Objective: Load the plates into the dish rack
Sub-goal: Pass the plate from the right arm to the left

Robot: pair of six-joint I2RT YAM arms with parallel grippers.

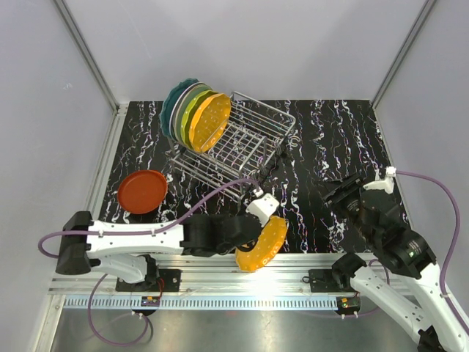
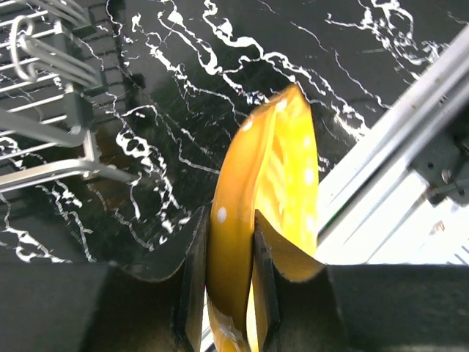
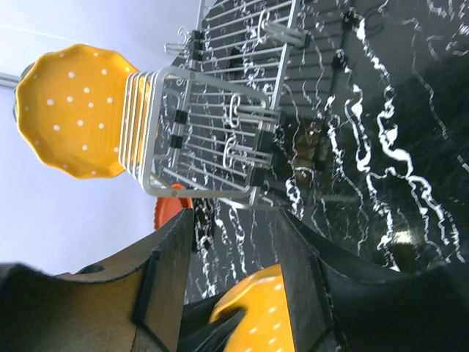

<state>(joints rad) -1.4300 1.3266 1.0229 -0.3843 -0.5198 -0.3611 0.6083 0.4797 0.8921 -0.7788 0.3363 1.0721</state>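
My left gripper is shut on the rim of a dotted orange plate, held on edge and tilted above the table's front edge; the left wrist view shows the jaws clamped on that plate. The wire dish rack stands at the back centre. Its left end holds several upright plates: teal, mint, yellow-green and a second dotted orange one. A red-orange plate lies flat on the table at the left. My right gripper is open and empty, right of the rack.
The black marbled table has white walls at its back and sides. An aluminium rail runs along the near edge under the held plate. The right wrist view also shows the racked dotted plate and the red-orange plate.
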